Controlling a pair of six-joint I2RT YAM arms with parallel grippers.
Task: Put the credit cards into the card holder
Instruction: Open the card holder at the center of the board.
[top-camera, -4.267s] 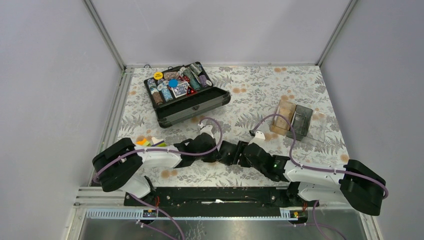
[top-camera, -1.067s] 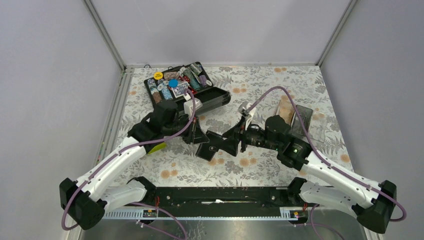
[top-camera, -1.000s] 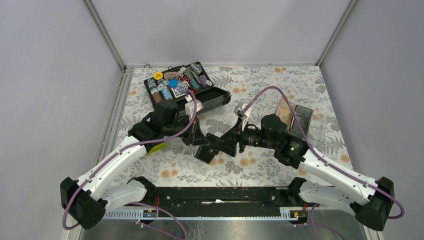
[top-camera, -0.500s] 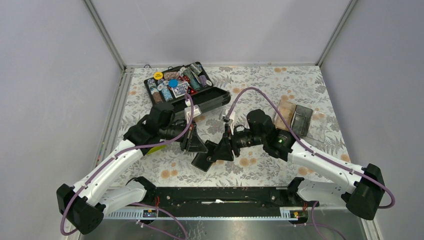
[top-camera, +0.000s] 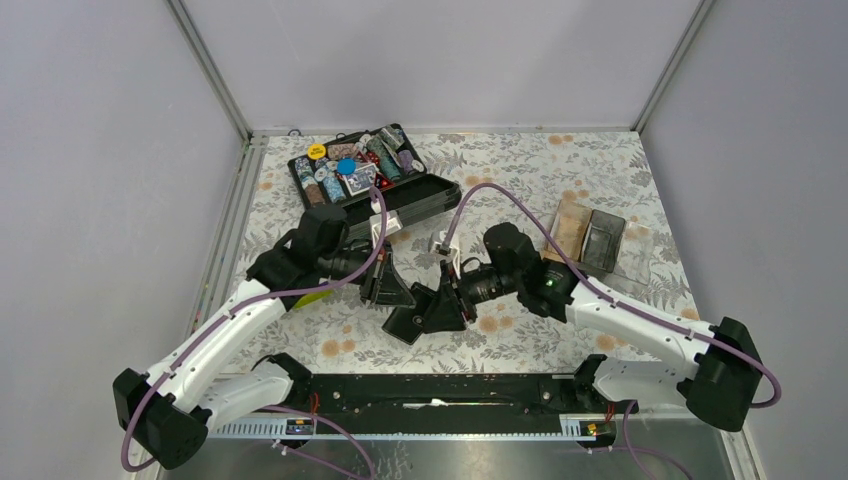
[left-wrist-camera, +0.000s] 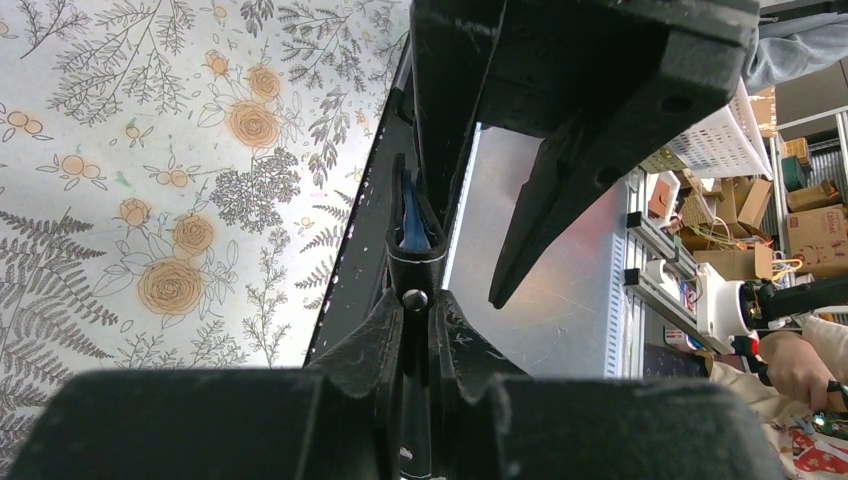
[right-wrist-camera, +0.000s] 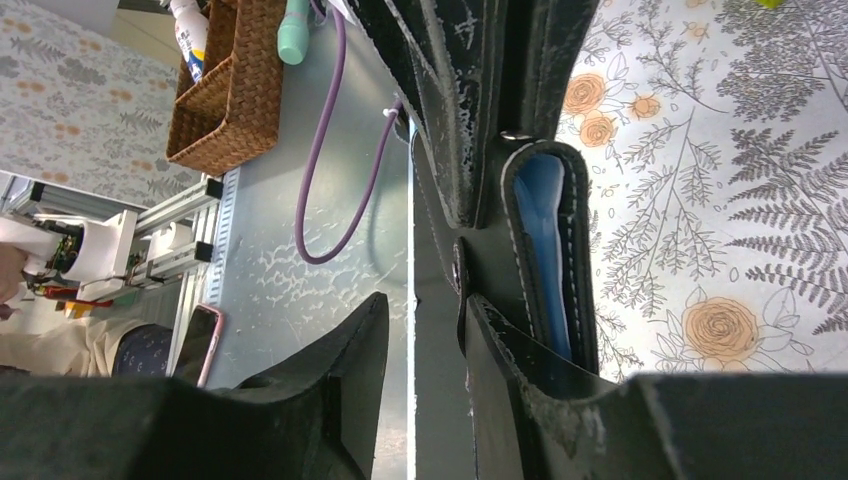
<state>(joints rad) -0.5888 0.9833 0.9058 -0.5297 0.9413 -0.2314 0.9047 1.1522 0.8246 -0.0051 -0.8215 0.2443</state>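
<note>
The card holder (right-wrist-camera: 545, 240) sits between your two arms at mid-desk. It looks lifted off the floral desk (top-camera: 540, 170) and is folded nearly flat, with its blue-grey lining showing along one edge in both wrist views.

Your left pincer (left-wrist-camera: 417, 300) is pressed together on one edge of the leather, right beside the snap stud. Your right pincer (right-wrist-camera: 428, 305) is half spread. One finger lies against the holder's flap and the other stands clear with open gap between them, so I judge it has no hold yet.

The credit cards (top-camera: 317, 293) are not in the holder. Only a yellow-green sliver shows on the desk under your left arm, well apart from the wallet.

Watch these:
- If the right pincer shuts over both flaps at once, you clamp the wallet closed and no pocket opens.
- The left pinch is thin and near the edge. A hard pull from the right could slide the leather out, and the holder would swing or drop.
- Your left forearm hangs over the cards. A low sweep could scatter them toward the chip case (top-camera: 375, 190).
</note>
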